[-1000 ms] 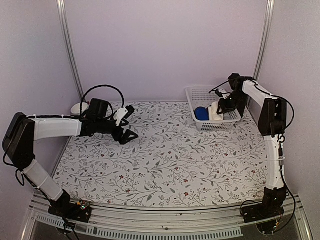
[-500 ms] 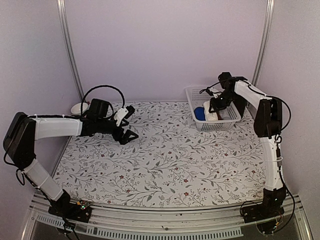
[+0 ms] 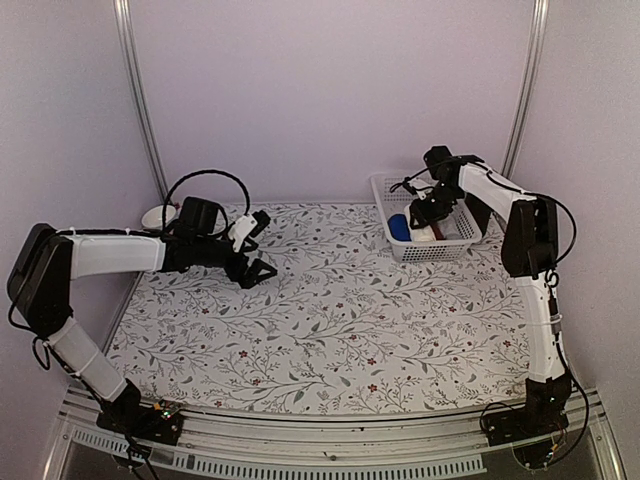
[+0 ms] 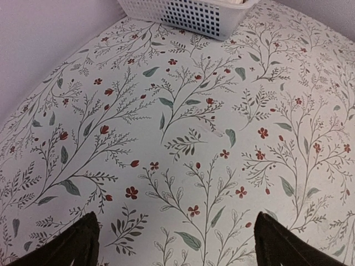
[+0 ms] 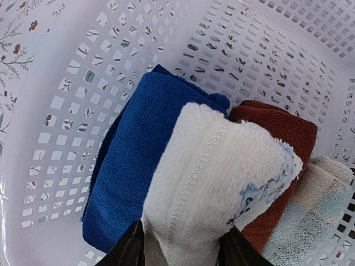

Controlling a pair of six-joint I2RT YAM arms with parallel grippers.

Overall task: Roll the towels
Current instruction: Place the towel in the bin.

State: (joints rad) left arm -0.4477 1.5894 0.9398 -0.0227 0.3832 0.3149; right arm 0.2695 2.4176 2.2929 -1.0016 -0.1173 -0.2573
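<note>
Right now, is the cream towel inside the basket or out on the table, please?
Inside the basket: the cream towel lies against the blue towel, held by the right gripper.

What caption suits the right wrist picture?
The right gripper pinches a cream towel beside a blue towel in a white basket.

Table: flat, pale covering printed with green sprigs and small red flowers. White lattice basket stands at far right corner. Small white object, kind unclear, at far left edge.
</note>
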